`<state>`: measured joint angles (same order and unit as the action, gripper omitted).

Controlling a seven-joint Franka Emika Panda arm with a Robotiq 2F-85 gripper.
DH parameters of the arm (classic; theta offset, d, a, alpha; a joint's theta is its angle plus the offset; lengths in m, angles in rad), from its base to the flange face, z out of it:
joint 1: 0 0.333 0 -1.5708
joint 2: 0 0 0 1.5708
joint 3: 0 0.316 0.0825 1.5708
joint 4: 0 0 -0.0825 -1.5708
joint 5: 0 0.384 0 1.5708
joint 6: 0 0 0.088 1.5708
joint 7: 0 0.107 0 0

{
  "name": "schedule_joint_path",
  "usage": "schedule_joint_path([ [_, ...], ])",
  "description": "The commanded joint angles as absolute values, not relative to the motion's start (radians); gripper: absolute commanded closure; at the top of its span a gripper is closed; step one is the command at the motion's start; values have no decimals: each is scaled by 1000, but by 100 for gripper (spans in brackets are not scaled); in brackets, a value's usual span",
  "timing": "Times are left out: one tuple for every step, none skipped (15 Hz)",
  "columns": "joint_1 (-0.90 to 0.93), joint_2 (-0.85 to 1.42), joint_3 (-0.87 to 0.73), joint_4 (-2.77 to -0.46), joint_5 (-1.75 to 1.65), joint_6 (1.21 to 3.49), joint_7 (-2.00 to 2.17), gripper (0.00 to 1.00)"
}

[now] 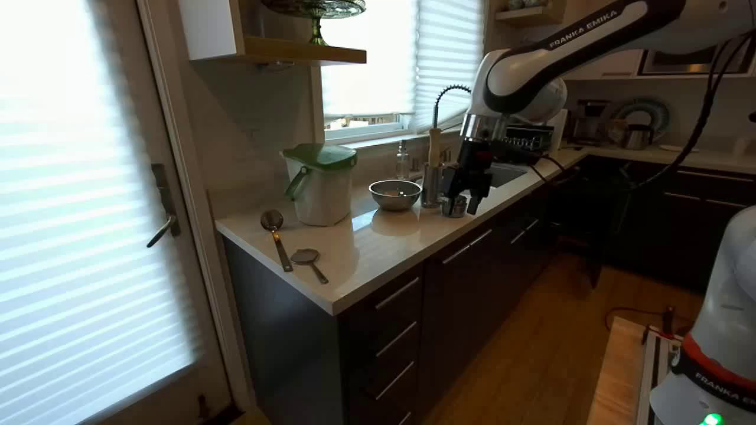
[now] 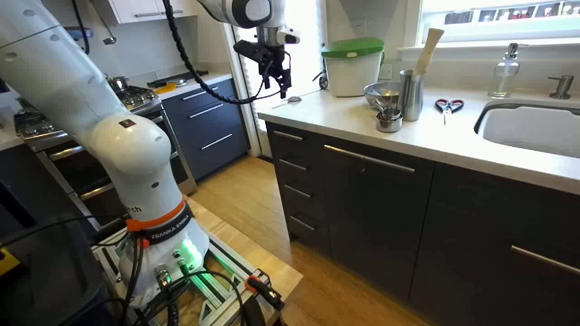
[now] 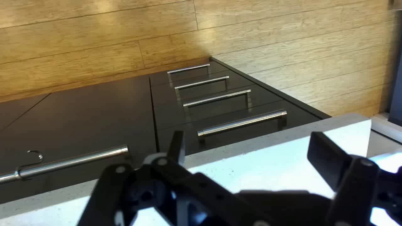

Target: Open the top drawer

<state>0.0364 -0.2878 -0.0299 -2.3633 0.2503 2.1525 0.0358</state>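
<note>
Under the counter (image 2: 326, 109), the top drawer (image 3: 237, 134) sits closed, uppermost of four. The gripper (image 3: 248, 146) hangs higher than the counter, jaws wide and empty, apart from the drawer's handle (image 3: 241, 123). This looks like the approach; next it should line up with the handle, descend and grip before pulling.
</note>
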Motion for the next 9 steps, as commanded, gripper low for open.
schedule_joint_path([
  [29, -288, -23, -2362, 252, 2150, 34, 0],
  [29, -288, -23, -2362, 252, 2150, 34, 0],
  [29, -288, -23, -2362, 252, 2150, 34, 0],
  [29, -288, -23, -2362, 252, 2150, 34, 0],
  [29, -288, -23, -2362, 252, 2150, 34, 0],
  [29, -288, -23, -2362, 252, 2150, 34, 0],
  [26, -281, -23, -2364, 278, 2164, 74, 0],
  [34, -279, -26, -2372, 308, 2168, 66, 0],
  [36, -272, -23, -2383, 348, 2169, 115, 0],
])
